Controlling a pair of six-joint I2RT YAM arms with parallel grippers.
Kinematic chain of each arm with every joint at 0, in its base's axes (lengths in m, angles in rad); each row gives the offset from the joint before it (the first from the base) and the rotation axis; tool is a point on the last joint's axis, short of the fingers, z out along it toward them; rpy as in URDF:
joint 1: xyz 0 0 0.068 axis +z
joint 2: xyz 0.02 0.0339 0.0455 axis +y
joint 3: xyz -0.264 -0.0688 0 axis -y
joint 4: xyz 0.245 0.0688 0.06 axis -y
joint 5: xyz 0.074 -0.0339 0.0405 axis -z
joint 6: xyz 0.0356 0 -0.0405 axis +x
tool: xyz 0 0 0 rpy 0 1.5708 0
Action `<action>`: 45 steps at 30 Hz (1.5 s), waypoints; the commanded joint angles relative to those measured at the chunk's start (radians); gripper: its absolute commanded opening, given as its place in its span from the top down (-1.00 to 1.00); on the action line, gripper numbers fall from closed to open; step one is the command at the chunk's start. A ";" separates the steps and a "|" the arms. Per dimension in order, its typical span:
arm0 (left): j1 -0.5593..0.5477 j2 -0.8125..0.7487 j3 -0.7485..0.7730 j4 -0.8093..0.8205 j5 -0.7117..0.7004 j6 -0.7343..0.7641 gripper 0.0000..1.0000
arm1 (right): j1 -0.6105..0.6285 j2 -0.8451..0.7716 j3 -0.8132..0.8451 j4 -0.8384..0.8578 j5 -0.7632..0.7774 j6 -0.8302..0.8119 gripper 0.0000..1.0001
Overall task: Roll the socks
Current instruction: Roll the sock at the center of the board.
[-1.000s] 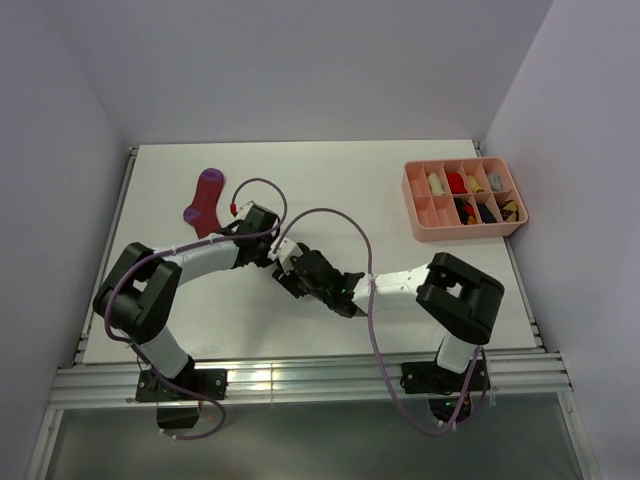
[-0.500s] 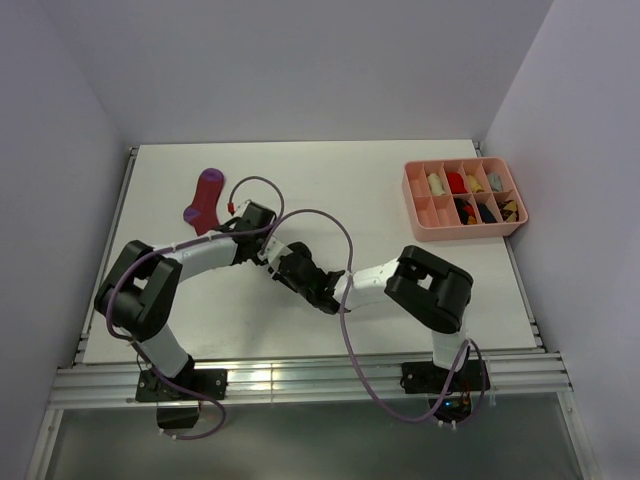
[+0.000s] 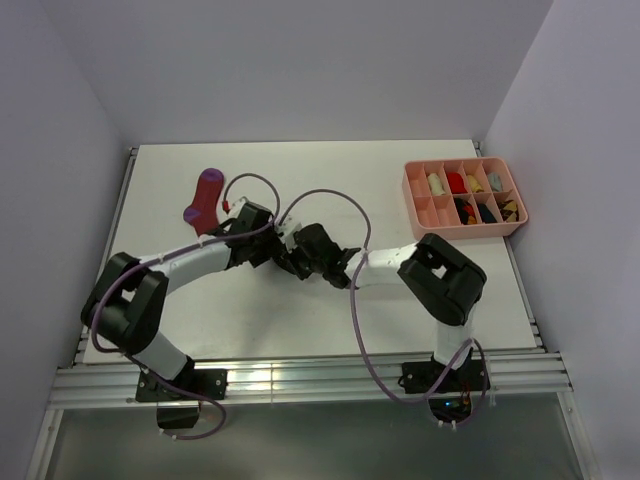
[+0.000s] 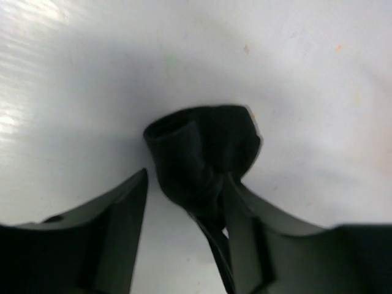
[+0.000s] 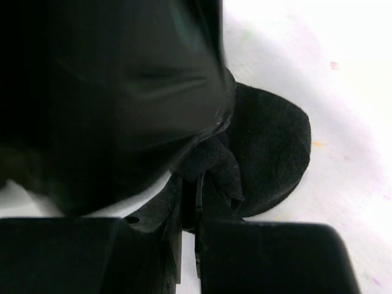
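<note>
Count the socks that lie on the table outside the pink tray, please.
2. A magenta sock lies at the far left of the table. A black sock sits mid-table, pinched by the right gripper, between the open fingers of the left gripper. Others may be hidden.

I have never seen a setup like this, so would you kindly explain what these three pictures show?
Two robot arms are bolted at the near edge of a white table. The wide picture looks down from above; the two close-ups come from cameras on the wrists. On the table lie a magenta sock and a pink compartment tray. Between the arms is a black sock. The right gripper pinches its fabric; the left gripper stands open, the sock between its fingers.
</note>
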 commanded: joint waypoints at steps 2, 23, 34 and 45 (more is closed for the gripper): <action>-0.001 -0.130 -0.060 0.037 -0.048 -0.051 -0.26 | -0.082 0.010 0.000 -0.093 -0.366 0.161 1.00; -0.005 -0.082 -0.215 0.221 -0.009 -0.091 -0.14 | -0.277 0.216 0.014 0.082 -0.807 0.508 1.00; -0.024 -0.009 -0.161 0.164 -0.032 -0.068 0.88 | -0.243 0.046 -0.004 -0.059 -0.565 0.329 0.50; -0.025 0.016 -0.069 0.054 -0.020 0.007 0.99 | 0.022 -0.235 -0.109 -0.010 0.056 0.028 0.00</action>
